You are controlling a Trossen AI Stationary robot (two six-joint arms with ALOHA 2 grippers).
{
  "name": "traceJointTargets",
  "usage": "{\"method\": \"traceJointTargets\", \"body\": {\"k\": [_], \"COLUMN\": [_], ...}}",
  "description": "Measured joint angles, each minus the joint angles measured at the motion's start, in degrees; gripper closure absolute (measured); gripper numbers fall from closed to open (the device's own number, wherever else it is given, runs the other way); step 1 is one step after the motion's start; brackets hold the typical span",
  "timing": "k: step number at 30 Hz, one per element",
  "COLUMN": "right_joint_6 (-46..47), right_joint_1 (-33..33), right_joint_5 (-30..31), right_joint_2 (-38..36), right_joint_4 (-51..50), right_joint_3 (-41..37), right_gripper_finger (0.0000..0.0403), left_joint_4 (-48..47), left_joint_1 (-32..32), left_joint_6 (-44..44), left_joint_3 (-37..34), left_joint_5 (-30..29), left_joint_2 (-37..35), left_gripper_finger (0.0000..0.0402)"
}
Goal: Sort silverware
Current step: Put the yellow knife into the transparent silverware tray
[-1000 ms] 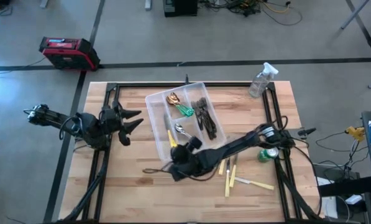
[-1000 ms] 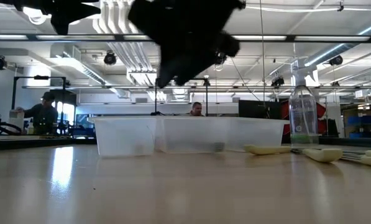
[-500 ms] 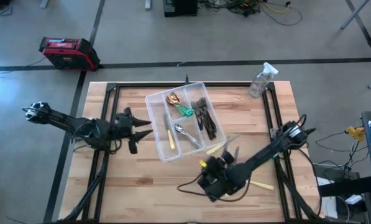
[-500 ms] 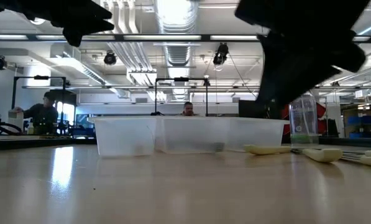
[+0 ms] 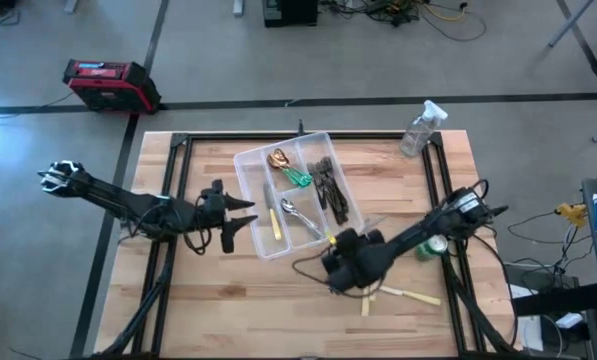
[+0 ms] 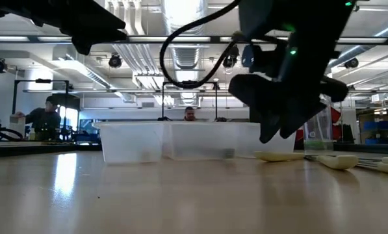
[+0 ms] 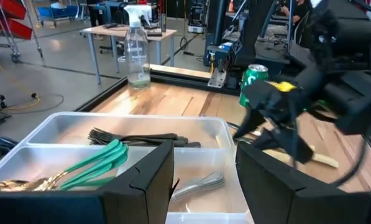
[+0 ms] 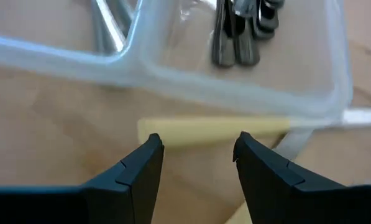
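A clear divided tray holds sorted silverware: gold spoons, green-handled pieces, dark forks, silver spoons and a cream-yellow-handled knife. More cream-yellow knives lie loose on the wood at the near right. One knife lies along the tray's near rim. My right gripper hangs open just above it, slanting down, fingers spread along the handle, not astride it, and clear of it. My left gripper is open, level, at the tray's left side.
A green can stands right of the loose knives, under my right arm. A clear spray bottle stands at the far right corner. Black frame rails run along the table's sides. Bare wood lies near the front edge.
My right gripper has left the tray's near end, swung toward the table's near right over the loose knives, then come back toward the tray's near right corner, lower and rolled about its axis. My left gripper has moved right toward the tray and sunk a little.
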Motion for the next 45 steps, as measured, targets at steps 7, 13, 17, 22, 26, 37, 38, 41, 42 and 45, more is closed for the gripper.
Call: {"method": "traceJointTargets", "body": {"k": [7,13,17,22,26,37,38,41,42,45], "right_joint_6": [-15.89,-23.35,-25.88,-23.81,-24.24,-32.04,-31.35,-26.50,-23.43,-14.62], "right_joint_1": [-7.60,-6.59,-2.96,-2.56,-2.23,1.69,1.68,1.40,1.17,-0.11], "right_joint_5": [-3.19,-6.40,-7.27,-7.13,-7.99,-11.18,-9.94,-5.16,-3.41,-1.61], "right_joint_2": [0.00,-0.09,-0.15,0.32,1.17,-0.04,-0.18,-0.50,-0.52,-0.28], "right_joint_4": [5.08,6.42,6.60,7.11,10.15,18.13,15.86,6.70,3.28,-1.17], "right_joint_3": [-0.01,-0.03,-0.15,-0.86,-0.97,2.88,2.88,2.81,2.79,1.63], "right_gripper_finger": [0.0229,0.0229,0.0229,0.0229,0.0229,0.0229,0.0229,0.0229,0.0229,0.0229], "left_joint_4": [-0.67,-5.00,-6.18,-6.15,-6.14,-5.09,-4.57,-2.52,-1.52,-0.14], "left_joint_1": [0.00,0.00,0.00,0.00,-0.04,-2.76,-3.15,-4.24,-4.51,-5.08], "left_joint_6": [-0.19,-1.97,-2.71,-2.71,-3.15,-3.84,-3.84,-3.84,-3.85,-3.90], "left_joint_3": [0.00,0.00,-0.02,-0.02,-0.02,-0.02,-0.02,-0.02,-0.02,-0.02], "left_joint_5": [-0.02,-0.01,-0.01,0.00,0.15,9.10,9.10,9.07,9.07,8.94], "left_joint_2": [-0.81,-1.90,-1.58,0.03,2.25,9.67,10.31,12.19,12.77,14.10], "left_gripper_finger": [0.0244,0.0244,0.0244,0.0244,0.0244,0.0244,0.0244,0.0244,0.0244,0.0244]}}
